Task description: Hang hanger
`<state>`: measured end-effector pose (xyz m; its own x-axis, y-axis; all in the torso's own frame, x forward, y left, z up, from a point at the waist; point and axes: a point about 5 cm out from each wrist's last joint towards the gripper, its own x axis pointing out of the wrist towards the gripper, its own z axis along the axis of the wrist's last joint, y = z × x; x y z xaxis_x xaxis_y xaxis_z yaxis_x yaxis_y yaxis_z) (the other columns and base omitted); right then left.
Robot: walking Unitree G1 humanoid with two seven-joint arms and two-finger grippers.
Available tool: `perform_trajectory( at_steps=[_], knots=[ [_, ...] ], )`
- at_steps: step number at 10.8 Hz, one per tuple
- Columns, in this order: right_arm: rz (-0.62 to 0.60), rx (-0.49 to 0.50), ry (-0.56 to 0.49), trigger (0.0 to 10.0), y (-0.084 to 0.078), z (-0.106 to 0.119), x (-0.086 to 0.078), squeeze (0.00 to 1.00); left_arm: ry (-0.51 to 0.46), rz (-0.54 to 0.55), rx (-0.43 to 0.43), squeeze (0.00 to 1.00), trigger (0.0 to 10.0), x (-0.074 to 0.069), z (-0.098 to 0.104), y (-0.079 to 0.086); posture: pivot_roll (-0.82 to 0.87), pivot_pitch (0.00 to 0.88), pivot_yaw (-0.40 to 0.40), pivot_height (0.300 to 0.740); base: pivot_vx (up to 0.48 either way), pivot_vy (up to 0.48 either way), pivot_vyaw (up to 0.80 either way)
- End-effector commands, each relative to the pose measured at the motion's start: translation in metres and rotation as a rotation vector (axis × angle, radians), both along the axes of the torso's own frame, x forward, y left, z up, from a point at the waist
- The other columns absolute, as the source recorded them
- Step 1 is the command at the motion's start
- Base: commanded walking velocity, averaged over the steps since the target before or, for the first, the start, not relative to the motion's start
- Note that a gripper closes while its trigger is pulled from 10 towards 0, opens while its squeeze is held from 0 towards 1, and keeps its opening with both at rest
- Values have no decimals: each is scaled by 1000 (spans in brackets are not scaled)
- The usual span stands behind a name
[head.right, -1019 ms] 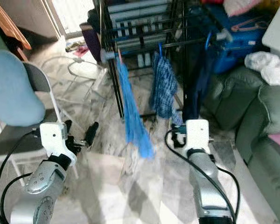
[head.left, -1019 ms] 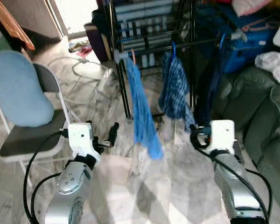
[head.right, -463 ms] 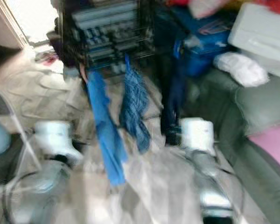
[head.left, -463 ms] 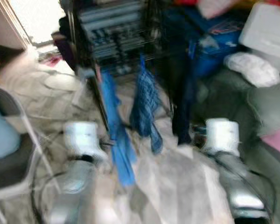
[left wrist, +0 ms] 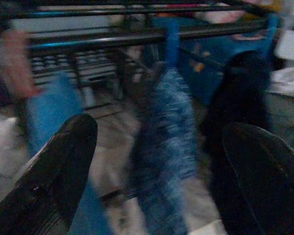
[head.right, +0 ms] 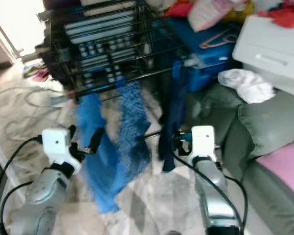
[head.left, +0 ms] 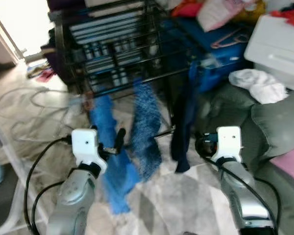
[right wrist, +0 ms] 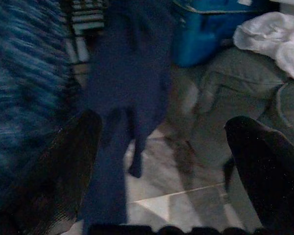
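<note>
Three garments hang from the rack ahead of two empty pincers.

Both pincers are spread apart and grip nothing: the left pincer [left wrist: 159,171] and the right pincer [right wrist: 161,166] are held out low in front of the rack [head.left: 112,44]. A pink hanger [head.left: 229,38] lies loose on the blue bin [head.left: 220,54], up and beyond the right pincer, so the right arm is judged the nearer. Its long axis seems to slant across the bin top, though blur makes this unsure. The rack's front rail [left wrist: 137,36] runs crosswise above and ahead of both pincers, a thin dark metal bar. From it hang a bright blue cloth [head.left: 108,147], beside the left pincer, a mottled blue one [head.left: 146,127] between the pincers, and a limp navy one [head.left: 183,122] just ahead of the right pincer. Soft grey sofa cushions [head.left: 279,122] lie outward of the right pincer.
</note>
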<state>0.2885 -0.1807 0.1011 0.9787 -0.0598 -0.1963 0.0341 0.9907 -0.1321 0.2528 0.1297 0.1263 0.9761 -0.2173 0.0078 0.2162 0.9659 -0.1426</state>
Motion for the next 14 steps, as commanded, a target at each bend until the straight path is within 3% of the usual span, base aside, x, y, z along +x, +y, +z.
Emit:
perform_trajectory(
  at_steps=[1,5,10,11,13,14],
  knots=[
    [14,16,-16,10000,7,3,2,0,-9,19,30,0,10000,0,2,9,-148,65,117,740,446,0,0],
    [25,15,7,10000,7,-2,4,0,-4,28,31,0,10000,1,2,8,-145,82,120,740,202,0,0],
    [292,14,33,10000,40,-1,9,0,6,26,35,0,10000,0,1,7,-148,90,119,740,0,0,0],
    [353,-23,94,10000,47,-7,14,0,7,23,36,0,10000,1,1,6,-148,90,120,740,0,0,0],
    [244,-81,185,10000,35,-15,26,0,13,13,37,0,10000,1,0,4,-140,93,117,740,0,0,0],
    [238,-70,182,10000,34,-12,35,0,18,5,35,0,10000,1,-1,3,-140,93,117,740,0,0,0]
  ],
)
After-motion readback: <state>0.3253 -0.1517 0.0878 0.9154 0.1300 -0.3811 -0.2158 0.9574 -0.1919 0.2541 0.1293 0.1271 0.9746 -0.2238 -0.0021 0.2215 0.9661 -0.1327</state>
